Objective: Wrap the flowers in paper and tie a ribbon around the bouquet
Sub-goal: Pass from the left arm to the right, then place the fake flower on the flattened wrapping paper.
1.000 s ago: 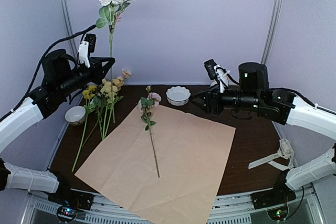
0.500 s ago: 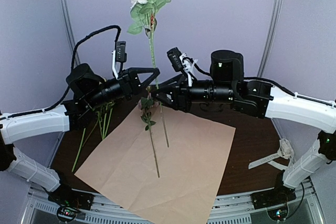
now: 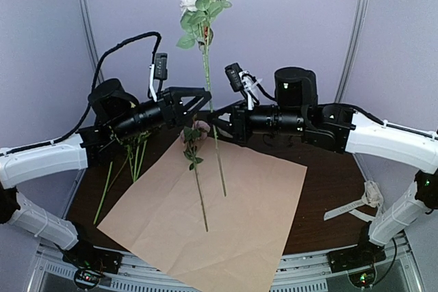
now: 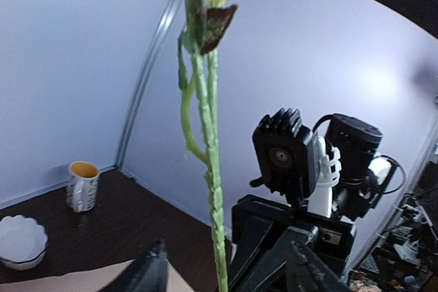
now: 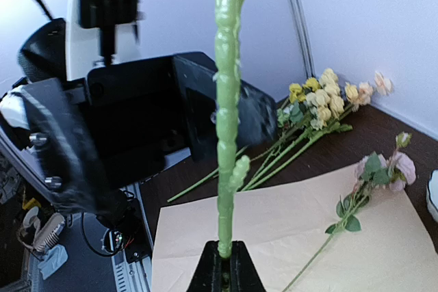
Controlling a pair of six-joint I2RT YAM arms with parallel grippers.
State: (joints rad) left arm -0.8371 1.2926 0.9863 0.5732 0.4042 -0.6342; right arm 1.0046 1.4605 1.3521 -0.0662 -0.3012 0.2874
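Right fingers (image 5: pixel 209 271) pinch the tall white flower stem (image 3: pixel 220 169) upright over the paper (image 3: pixel 260 196) while left fingers (image 4: pixel 147 275) stand open around it, apparently mid-handover to lay it down.

- The white-bloomed stem (image 3: pixel 208 66) is standing upright in the air, blossoms and leaves on top and its bare lower end over the paper (image 3: pixel 260 203).
- The paper is lying flat on the table (image 3: pixel 328 176), peach-tan side up.
- The pink-bloomed stem (image 3: pixel 199 182) is lying on the paper, bloom toward the far edge.
- The yellow and cream flowers (image 5: pixel 320 109) are lying bunched beside the paper's left edge.
- The ribbon (image 3: pixel 352 206) is lying loose near the table's right edge.
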